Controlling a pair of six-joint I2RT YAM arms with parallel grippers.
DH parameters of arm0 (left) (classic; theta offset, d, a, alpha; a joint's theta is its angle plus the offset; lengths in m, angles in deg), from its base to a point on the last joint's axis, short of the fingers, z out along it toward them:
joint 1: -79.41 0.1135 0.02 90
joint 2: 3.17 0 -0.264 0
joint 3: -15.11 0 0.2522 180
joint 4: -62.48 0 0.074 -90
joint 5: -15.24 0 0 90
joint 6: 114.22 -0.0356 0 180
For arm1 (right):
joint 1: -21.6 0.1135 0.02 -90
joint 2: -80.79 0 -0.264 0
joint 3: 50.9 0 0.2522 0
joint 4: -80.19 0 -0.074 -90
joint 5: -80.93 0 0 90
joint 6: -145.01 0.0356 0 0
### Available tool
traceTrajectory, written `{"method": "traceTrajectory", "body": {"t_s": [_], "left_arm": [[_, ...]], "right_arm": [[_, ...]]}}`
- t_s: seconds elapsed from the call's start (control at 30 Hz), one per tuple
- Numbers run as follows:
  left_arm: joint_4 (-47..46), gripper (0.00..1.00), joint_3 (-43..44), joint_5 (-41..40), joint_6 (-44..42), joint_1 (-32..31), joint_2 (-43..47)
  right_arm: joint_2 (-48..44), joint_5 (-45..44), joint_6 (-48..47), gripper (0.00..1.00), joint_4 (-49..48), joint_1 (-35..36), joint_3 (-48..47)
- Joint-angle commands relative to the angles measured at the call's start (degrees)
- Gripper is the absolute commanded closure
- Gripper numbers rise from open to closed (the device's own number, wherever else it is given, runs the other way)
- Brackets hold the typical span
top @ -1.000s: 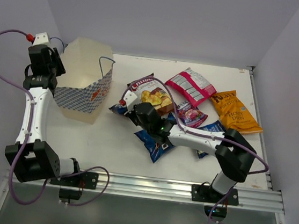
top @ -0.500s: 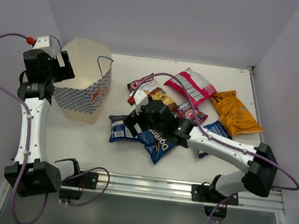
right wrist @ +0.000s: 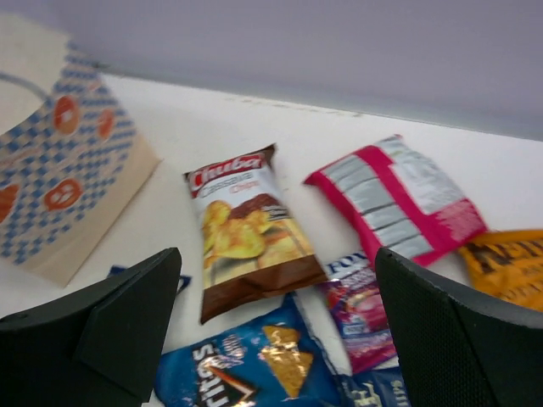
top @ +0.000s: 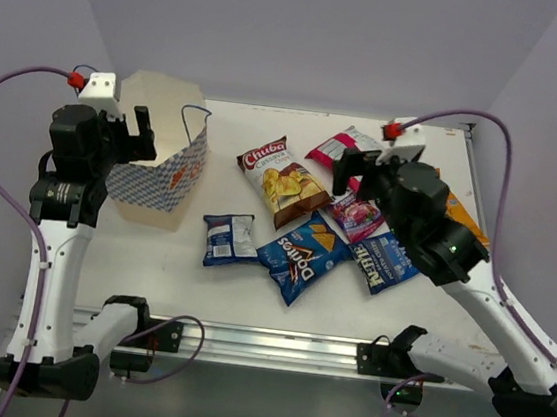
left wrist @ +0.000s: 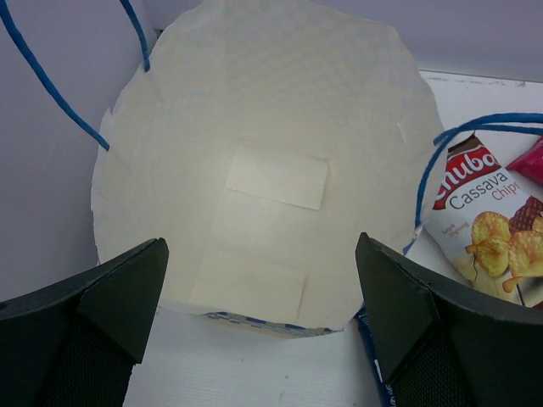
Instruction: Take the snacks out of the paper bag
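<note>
Cream-white blue-patterned paper bag (left wrist: 271, 153) stands empty upper left; seven glossy snack packets (top: 298, 256) lie mid-frame, so left gripper (top: 139, 127) and right gripper (top: 356, 167) hang open, unladen.

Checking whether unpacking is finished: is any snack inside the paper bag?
No, the left wrist view shows the paper bag holding nothing.
</note>
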Motion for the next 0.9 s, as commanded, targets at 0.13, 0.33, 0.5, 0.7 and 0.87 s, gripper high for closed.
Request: {"method": "traceTrajectory", "body": {"t_s": [0.13,0.33,0.5,0.7,0.87], "left_arm": [[0.63,0.00,0.87,1.27,-1.49,-4.55,5.97],[2.29,0.00,0.86,-0.30,-1.14,-8.77,10.01],[4.32,0.00,1.48,-4.26,-1.14,-10.63,13.08],[5.55,0.00,3.15,-8.99,-0.35,-11.15,18.61],[5.81,0.00,3.41,-10.94,-0.18,-11.59,20.30]], "right_arm": [[-12.37,-5.05,0.44,0.01,2.59,-14.42,-0.82],[-23.63,-11.73,-2.11,0.01,2.50,-15.40,0.24],[-30.13,-16.22,-3.86,0.01,2.59,-15.31,1.65],[-39.78,-15.61,-5.36,0.01,2.67,-15.31,6.46],[-44.11,-14.64,-6.15,0.01,3.03,-15.40,7.63]]}}
